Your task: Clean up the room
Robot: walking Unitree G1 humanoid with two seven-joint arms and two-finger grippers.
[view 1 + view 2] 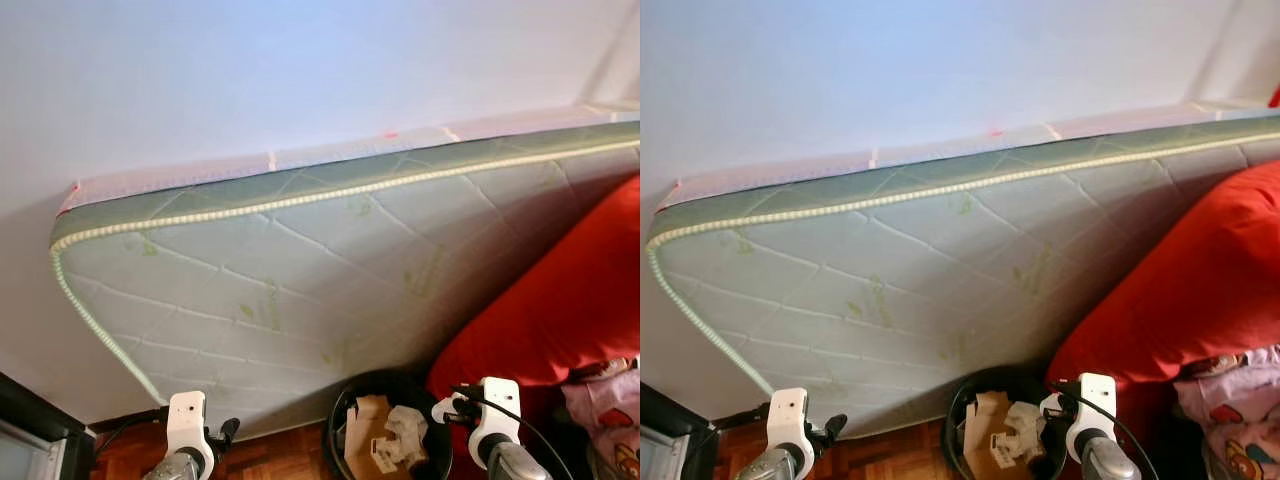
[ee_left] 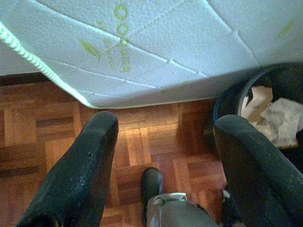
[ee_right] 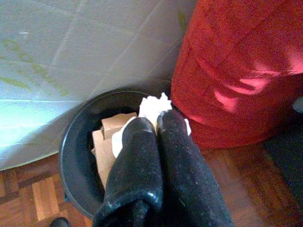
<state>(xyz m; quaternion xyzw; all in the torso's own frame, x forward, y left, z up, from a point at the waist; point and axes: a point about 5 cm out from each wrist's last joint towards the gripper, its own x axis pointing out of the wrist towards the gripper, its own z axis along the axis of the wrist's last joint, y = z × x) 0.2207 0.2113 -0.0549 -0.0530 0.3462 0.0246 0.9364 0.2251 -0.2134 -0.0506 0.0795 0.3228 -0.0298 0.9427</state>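
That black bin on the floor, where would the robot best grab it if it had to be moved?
Probably the black bin's rim on the open floor side, coming from above with one finger inside and one outside. The rim looks thin and round, the bin stands upright, and the mattress and red cushion crowd its other sides.

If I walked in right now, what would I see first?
A big quilted mattress leaning on its side against the pale wall. Next to it on the robot's right sits a bright red cushion. In front of both stands a black bin of cardboard and crumpled paper, with the right gripper shut and empty above it.
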